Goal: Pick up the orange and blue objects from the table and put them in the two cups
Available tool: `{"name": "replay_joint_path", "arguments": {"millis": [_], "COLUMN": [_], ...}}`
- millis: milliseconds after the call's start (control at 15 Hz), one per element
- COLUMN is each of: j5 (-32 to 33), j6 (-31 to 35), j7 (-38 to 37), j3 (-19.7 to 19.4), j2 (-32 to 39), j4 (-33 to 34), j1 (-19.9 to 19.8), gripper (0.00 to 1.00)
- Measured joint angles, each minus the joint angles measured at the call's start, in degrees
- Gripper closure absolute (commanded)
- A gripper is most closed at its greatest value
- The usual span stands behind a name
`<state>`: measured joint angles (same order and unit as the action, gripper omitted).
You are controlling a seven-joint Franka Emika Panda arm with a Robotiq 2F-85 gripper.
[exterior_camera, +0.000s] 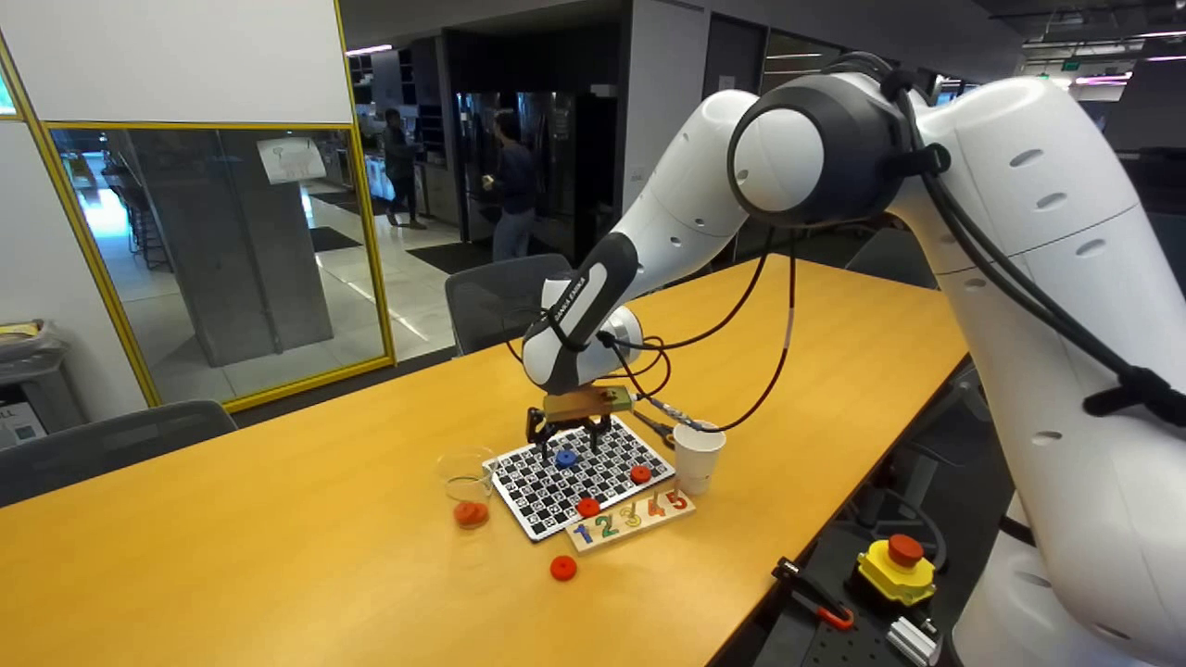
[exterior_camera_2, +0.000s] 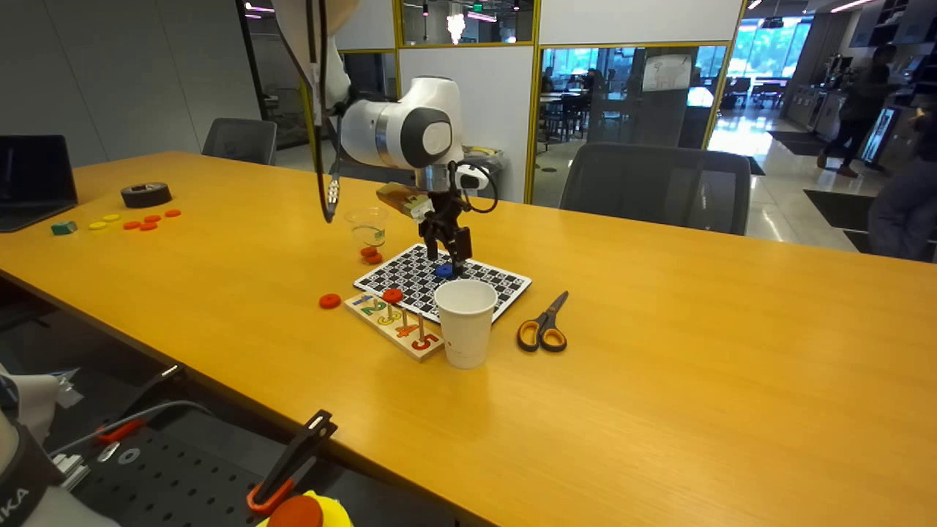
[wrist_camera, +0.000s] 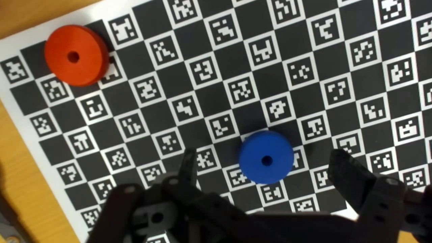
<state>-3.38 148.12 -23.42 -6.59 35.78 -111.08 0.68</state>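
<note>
End effector (wrist_camera: 264,155) shows everywhere, the white cup (exterior_camera_2: 466,333) in both exterior views.

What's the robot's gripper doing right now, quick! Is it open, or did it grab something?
Gripper: open, holding nothing; the blue disc lies on the checkered board, not gripped.

In the wrist view, the checkered board (wrist_camera: 145,111) runs past the top and right edges; the gripper (wrist_camera: 263,154), blurred, is cut off at the bottom, and only a blurry part of the scissors (wrist_camera: 7,229) shows at lower left. In an exterior view, the white cup (exterior_camera_2: 466,326) hides a board corner and an orange disc (wrist_camera: 77,67); the edges cut off a laptop (exterior_camera_2: 33,176) and a person (exterior_camera_2: 908,190)
</note>
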Motion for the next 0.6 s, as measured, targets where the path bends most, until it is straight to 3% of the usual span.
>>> {"name": "replay_joint_path", "arguments": {"millis": [467, 533, 600], "j5": [-3.7, -3.8, -3.8], "j6": [0.5, 0.5, 0.6], "j7": [3.6, 3.7, 3.7], "j3": [2.3, 2.4, 2.5], "j2": [1.8, 1.8, 1.8], "j4": [1.0, 1.1, 1.2], "j1": [-2.5, -2.5, -2.5], "gripper": [0.00, 0.25, 0.26]}}
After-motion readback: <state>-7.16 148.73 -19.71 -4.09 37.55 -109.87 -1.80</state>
